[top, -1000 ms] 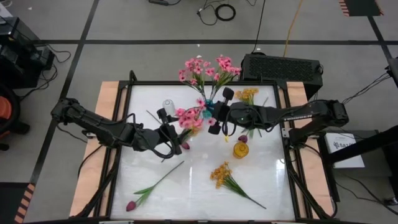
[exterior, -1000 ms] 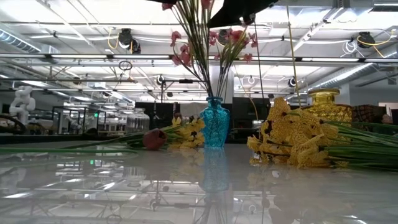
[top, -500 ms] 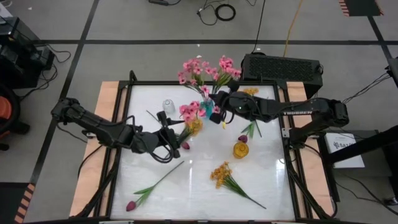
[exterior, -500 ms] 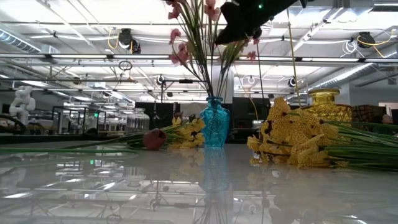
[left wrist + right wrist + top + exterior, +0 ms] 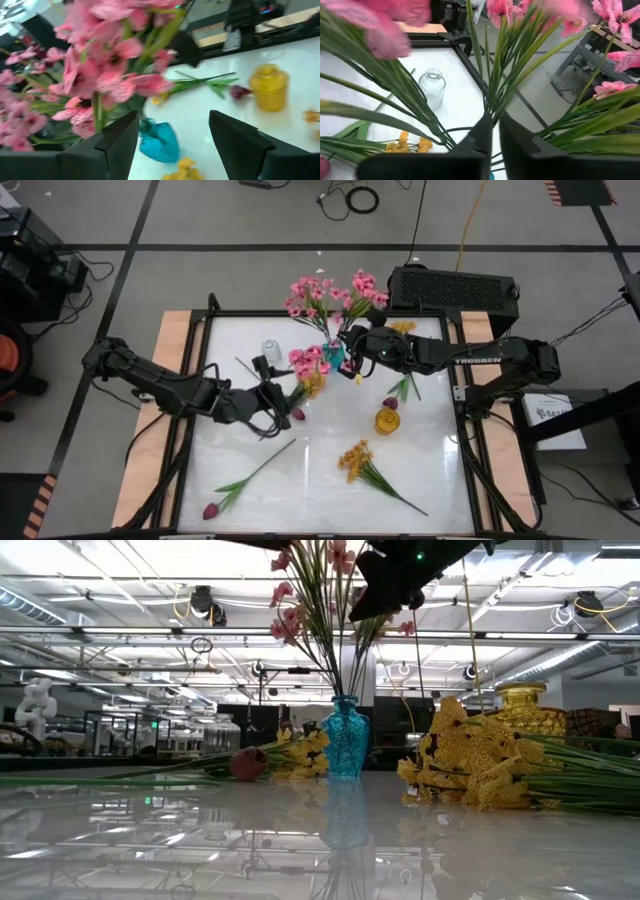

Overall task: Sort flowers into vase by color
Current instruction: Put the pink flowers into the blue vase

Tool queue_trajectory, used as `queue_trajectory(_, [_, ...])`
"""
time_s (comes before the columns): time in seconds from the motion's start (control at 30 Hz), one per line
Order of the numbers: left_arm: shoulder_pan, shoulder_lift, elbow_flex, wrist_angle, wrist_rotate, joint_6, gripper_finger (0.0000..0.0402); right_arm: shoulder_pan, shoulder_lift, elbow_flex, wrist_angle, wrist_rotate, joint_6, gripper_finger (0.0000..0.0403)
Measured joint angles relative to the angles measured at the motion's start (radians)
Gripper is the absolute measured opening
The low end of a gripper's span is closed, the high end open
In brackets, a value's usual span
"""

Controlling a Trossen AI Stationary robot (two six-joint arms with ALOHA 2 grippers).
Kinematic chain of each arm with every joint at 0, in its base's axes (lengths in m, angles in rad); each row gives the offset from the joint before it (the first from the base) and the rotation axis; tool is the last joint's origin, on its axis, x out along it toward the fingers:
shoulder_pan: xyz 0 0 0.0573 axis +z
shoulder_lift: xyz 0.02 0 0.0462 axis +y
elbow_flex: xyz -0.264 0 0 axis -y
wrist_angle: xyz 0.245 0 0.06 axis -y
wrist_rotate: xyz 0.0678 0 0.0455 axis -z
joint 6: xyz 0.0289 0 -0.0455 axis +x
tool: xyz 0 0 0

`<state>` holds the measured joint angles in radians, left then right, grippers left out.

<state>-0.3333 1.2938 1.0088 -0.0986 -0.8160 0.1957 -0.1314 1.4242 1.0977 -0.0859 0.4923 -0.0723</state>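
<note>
A blue vase (image 5: 345, 740) at the table's far middle holds pink flowers (image 5: 325, 292). Just above it, coming from the right, my right gripper (image 5: 346, 348) has its fingers nearly together on the stems of a pink spray (image 5: 306, 360). That spray leans out to the vase's left. To the vase's near left my left gripper (image 5: 172, 145) is open, with nothing between its fingers and the pink blossoms close ahead of it. Yellow sprays (image 5: 357, 462) and tulip buds (image 5: 211, 510) lie on the table. My right gripper has green stems of the pink spray (image 5: 491, 114) at its fingertips, with only a narrow gap between the two fingers. It comes nearly level from the table's right side, tipped a little down, above the blue vase (image 5: 490, 176). The stems run down toward the vase and the blossoms stand above.
A yellow vase (image 5: 387, 421) stands near the middle right and a clear glass vase (image 5: 271, 349) at the far left. More yellow blossoms (image 5: 400, 330) and a tulip (image 5: 390, 403) lie at the far right, and another tulip (image 5: 298, 415) by my left gripper. The near left holds a long-stemmed tulip.
My right gripper has gone toward the table's far side, over the blue vase, and has rolled a little. It has also sunk slightly into the low view. The pink spray went with it and now stands closer to the other pink flowers.
</note>
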Motion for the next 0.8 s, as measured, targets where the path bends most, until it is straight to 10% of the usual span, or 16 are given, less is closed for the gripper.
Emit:
queue_trajectory(0.43, [0.138, 0.0, -0.001, 0.073, 0.065, 0.082, 0.0245, 0.004, -0.011, 0.0, -0.139, -0.156, 0.027, 0.0218])
queue_trajectory(0.8, [0.184, 0.0, -0.001, 0.082, 0.102, 0.083, 0.0242, 0.115, -0.009, 0.0, -0.12, -0.1, -0.089, 0.0249])
